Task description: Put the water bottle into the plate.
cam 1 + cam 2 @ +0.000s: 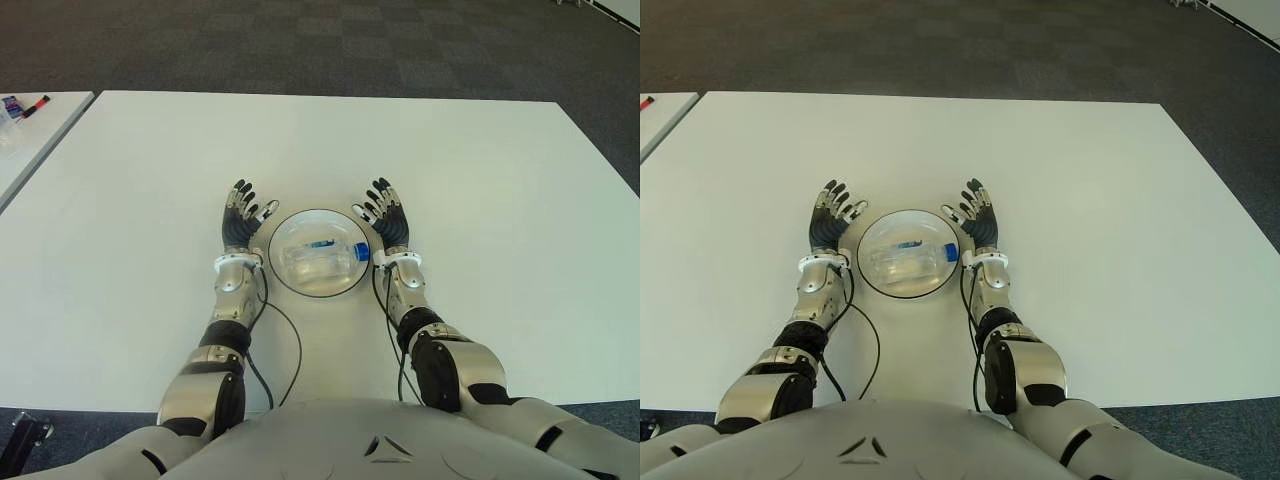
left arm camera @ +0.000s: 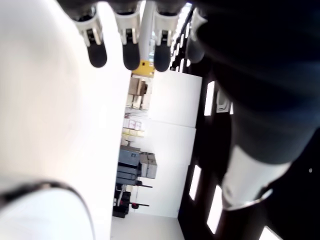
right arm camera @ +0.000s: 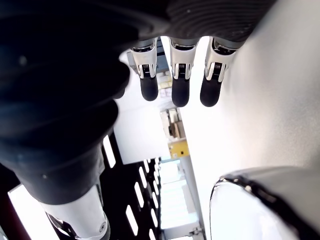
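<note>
A clear plastic water bottle with a blue cap (image 1: 322, 256) lies on its side inside a round, shallow, dark-rimmed plate (image 1: 283, 276), which sits on a wide white tabletop (image 1: 480, 190) directly in front of the robot. The bottle's cap points toward the robot's right. The left hand (image 1: 241, 220) shows just beside the plate on its left, fingers extended and spread, holding nothing. The right hand (image 1: 386, 218) shows just beside the plate on its right, fingers likewise straight and apart, holding nothing. Both palms face inward toward the plate. Thin black cables (image 1: 290, 345) run along the tabletop from each wrist back toward the robot's body. Dark patterned carpet (image 1: 330, 45) lies beyond the tabletop's far edge.
</note>
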